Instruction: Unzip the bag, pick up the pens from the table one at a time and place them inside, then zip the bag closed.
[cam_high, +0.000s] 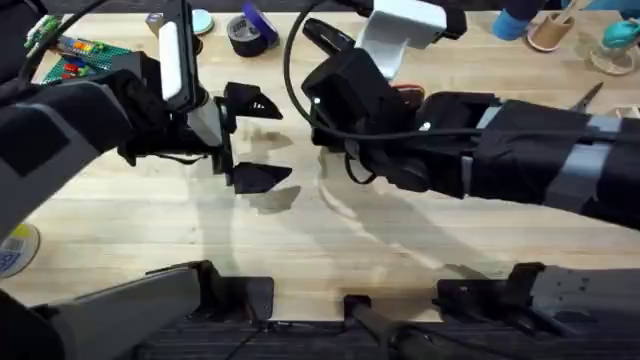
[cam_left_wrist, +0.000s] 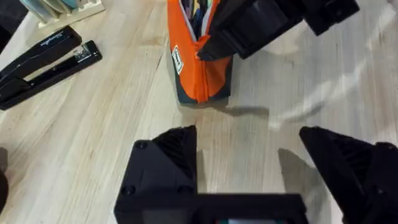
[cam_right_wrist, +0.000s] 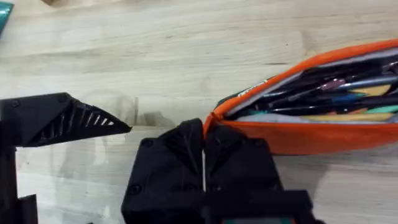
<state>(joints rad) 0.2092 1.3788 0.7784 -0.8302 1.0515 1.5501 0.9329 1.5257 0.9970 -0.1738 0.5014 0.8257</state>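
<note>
Right gripper (cam_right_wrist: 204, 163) is pinched shut at the bag's (cam_right_wrist: 323, 134) end, probably on the zipper pull, with pens (cam_right_wrist: 323, 93) visible inside the gaping mouth. Left gripper (cam_left_wrist: 249, 165) hangs wide open just short of the bag's near end. To zip well, brace that end and pull straight along the teeth.

Bright even light, soft shadows on the table (cam_high: 120, 230), blurred near arms.

A black stapler (cam_left_wrist: 43, 62) lies at the far middle; a tape roll (cam_high: 247, 33) and cups (cam_high: 548, 30) line the far edge.
</note>
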